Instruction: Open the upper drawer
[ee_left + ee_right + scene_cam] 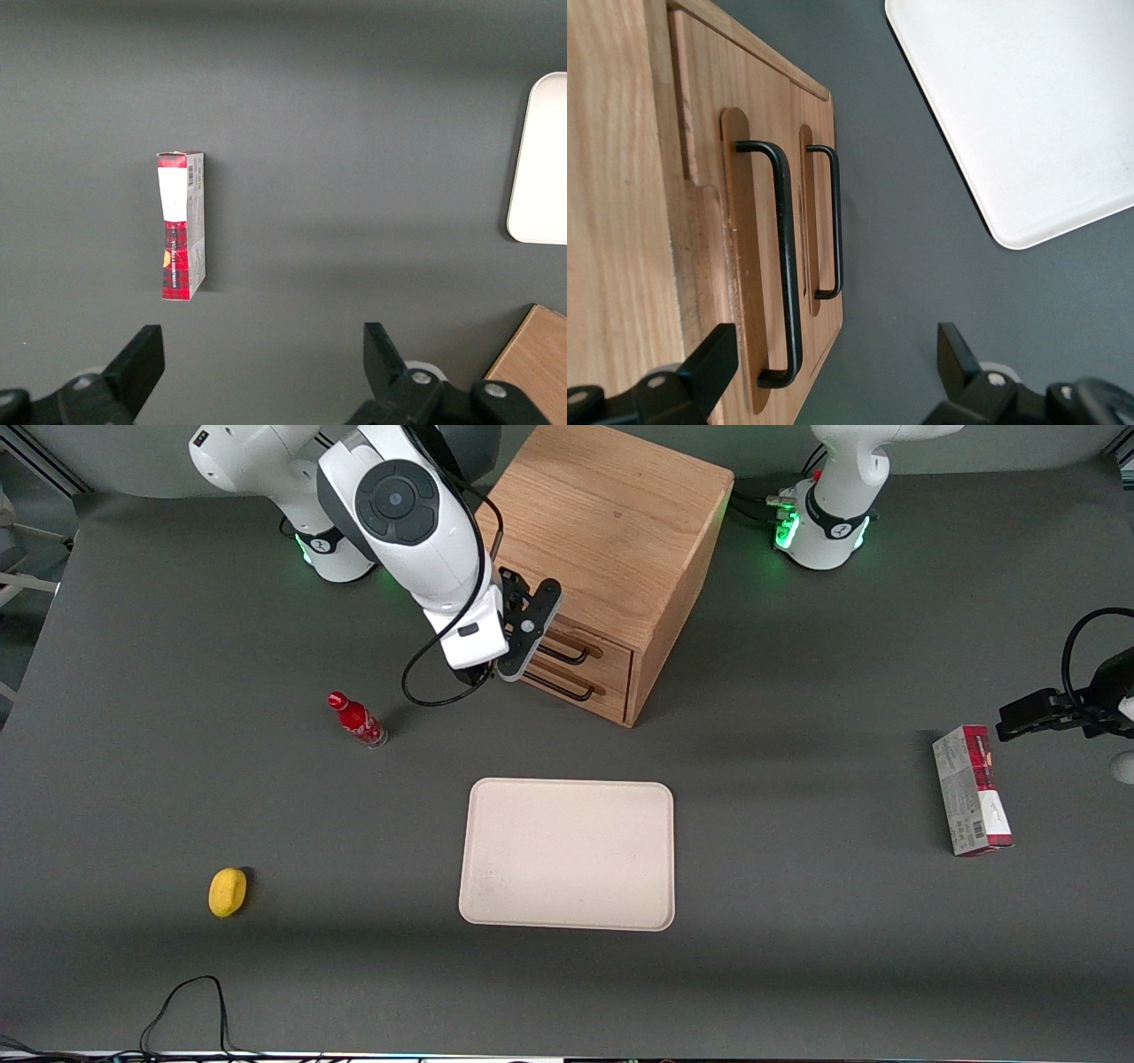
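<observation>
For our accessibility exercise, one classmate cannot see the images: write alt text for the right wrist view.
The open gripper hovers in front of an oak cabinet, near the upper drawer, whose black wire handle is not yet grasped. The lower drawer's handle sits beside it, and a pale tray lies on the grey table.

The upper drawer (753,266) — light oak front, wide black wire handle (784,266) — sits shut, flush above its lower twin.

White glossy arm (403,514), black tool (523,633), looping black cable (416,682), green base lights
</observation>
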